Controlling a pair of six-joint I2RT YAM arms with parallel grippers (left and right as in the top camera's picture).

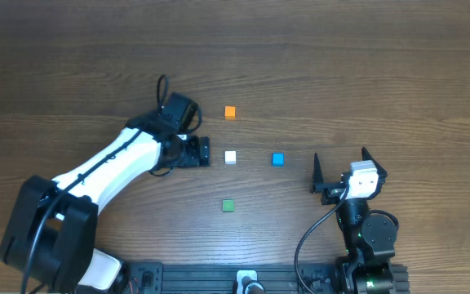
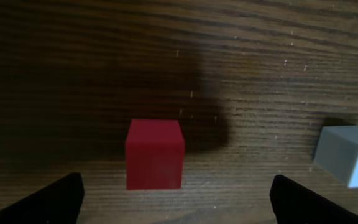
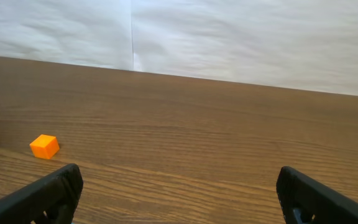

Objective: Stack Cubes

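Brown wooden table (image 1: 382, 65) carries five little cubes, and no cube lies on another, so I judge that the stacking has not begun and that the step in hand is the first grasp. The left gripper (image 2: 176, 196) hangs close above the wood with its two black fingers spread wide and nothing between the pads. The small red cube (image 2: 155, 154) sits on the table inside this gap, somewhat nearer to one finger than to the other, and neither finger touches it. Outside the gap, past the farther finger, lies the small white cube (image 1: 230, 157), near the red one but apart from it. The small orange cube (image 1: 230, 112), the small blue cube (image 1: 277, 158) and the small green cube (image 1: 228, 206) lie each alone around the white one, well apart from each other. The right gripper (image 1: 339, 163) stands near its own base, also with the fingers wide apart and holding nothing. In my opinion the next move asks the left gripper to bring the red cube to the middle of the gap, to sink until the pads face the cube's two sides, and then to close squarely on it. If it closes off-centre, one finger may push the cube along the wood. After the lift, the white cube seems the nearest place to set it down.
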